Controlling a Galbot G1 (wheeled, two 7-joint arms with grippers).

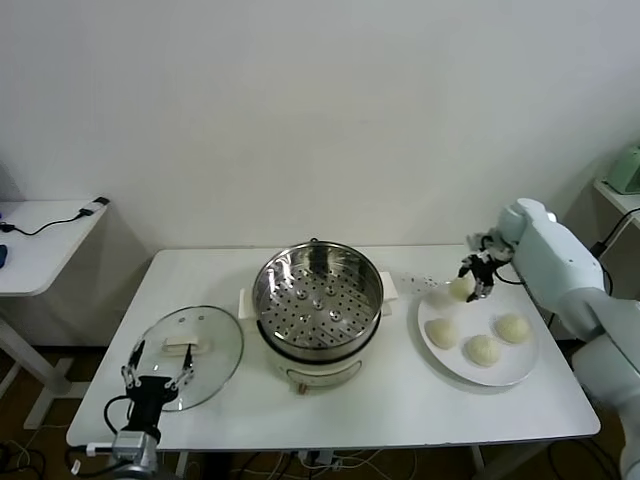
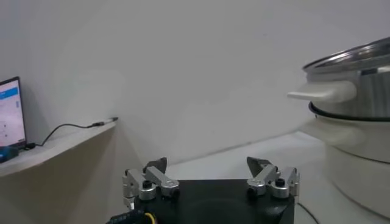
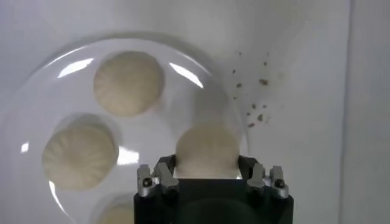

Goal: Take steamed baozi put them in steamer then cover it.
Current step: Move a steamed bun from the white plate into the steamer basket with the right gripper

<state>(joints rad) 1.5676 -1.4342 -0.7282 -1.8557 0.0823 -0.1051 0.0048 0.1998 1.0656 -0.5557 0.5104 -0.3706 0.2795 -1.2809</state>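
My right gripper (image 1: 470,285) is shut on one cream-white baozi (image 1: 459,289), held just above the back left rim of the white plate (image 1: 520,378). The right wrist view shows that baozi (image 3: 207,146) squeezed between the jaws of the right gripper (image 3: 206,163). Three more baozi (image 1: 441,332) (image 1: 483,349) (image 1: 513,327) lie on the plate. The steel steamer (image 1: 262,285) stands uncovered at the table's middle, its perforated tray bare. The glass cover (image 1: 215,365) lies flat to the steamer's left. My left gripper (image 1: 157,362) hangs open at the cover's front edge, holding nothing.
Dark crumbs (image 3: 253,109) dot the table beside the plate (image 3: 36,103). A second white table (image 1: 40,240) with a cable stands at the far left. A teal object (image 1: 628,165) sits on a shelf at the far right.
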